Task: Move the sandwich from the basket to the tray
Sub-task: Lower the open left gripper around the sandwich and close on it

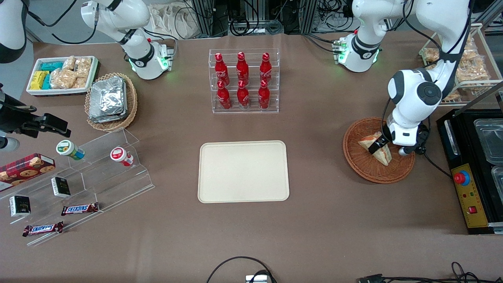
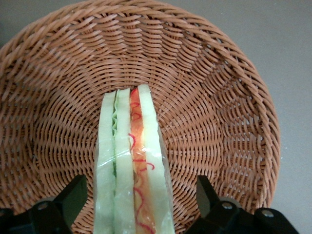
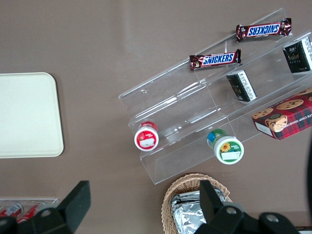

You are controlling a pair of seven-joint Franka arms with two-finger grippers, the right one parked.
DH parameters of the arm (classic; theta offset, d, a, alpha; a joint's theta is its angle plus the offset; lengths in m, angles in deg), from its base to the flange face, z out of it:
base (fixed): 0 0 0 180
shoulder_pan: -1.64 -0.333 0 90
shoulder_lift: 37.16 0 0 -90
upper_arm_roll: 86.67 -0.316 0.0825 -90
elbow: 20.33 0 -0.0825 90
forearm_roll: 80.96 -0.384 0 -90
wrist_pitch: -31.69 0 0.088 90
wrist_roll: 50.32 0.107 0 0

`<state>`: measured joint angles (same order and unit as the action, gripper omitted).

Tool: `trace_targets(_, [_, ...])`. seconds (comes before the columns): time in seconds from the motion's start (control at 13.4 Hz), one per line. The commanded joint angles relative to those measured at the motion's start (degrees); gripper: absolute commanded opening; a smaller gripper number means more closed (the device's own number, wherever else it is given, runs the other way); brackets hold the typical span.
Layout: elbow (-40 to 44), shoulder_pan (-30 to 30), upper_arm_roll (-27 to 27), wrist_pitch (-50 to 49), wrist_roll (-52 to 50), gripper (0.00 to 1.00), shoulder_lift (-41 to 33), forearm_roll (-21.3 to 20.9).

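The sandwich (image 1: 384,156) stands on its edge in the reddish-brown wicker basket (image 1: 361,167) toward the working arm's end of the table. In the left wrist view the sandwich (image 2: 131,161) shows white bread with red-orange and green filling, in clear wrap, against the basket's weave (image 2: 219,97). My left gripper (image 1: 379,146) is lowered into the basket, open, with one black finger (image 2: 73,195) on each side of the sandwich and a gap between each finger and the wrap. The cream tray (image 1: 243,171) lies bare at the table's middle.
A clear rack of red bottles (image 1: 243,80) stands farther from the front camera than the tray. A black machine with a red button (image 1: 469,177) sits beside the basket at the table's end. A tiered acrylic shelf (image 1: 98,173) and a tan basket of foil packs (image 1: 111,100) lie toward the parked arm's end.
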<state>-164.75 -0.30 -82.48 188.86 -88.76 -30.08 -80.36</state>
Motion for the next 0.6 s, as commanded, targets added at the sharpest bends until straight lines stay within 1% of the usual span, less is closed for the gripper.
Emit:
trace_targets(0.0, [-1.8, 0.4, 0.0, 3.8, -0.8, 0.91, 0.6, 0.7])
trace_targets(0.22, [-1.9, 0.4, 0.0, 3.8, -0.8, 0.72, 0.6, 0.6])
trace_targets(0.3, [-2.0, 0.4, 0.0, 3.8, -0.8, 0.63, 0.7, 0.6])
trace_targets(0.37, [-2.0, 0.4, 0.0, 3.8, -0.8, 0.56, 0.7, 0.6])
trace_targets(0.52, [-2.0, 0.5, 0.0, 3.8, -0.5, 0.46, 0.7, 0.4])
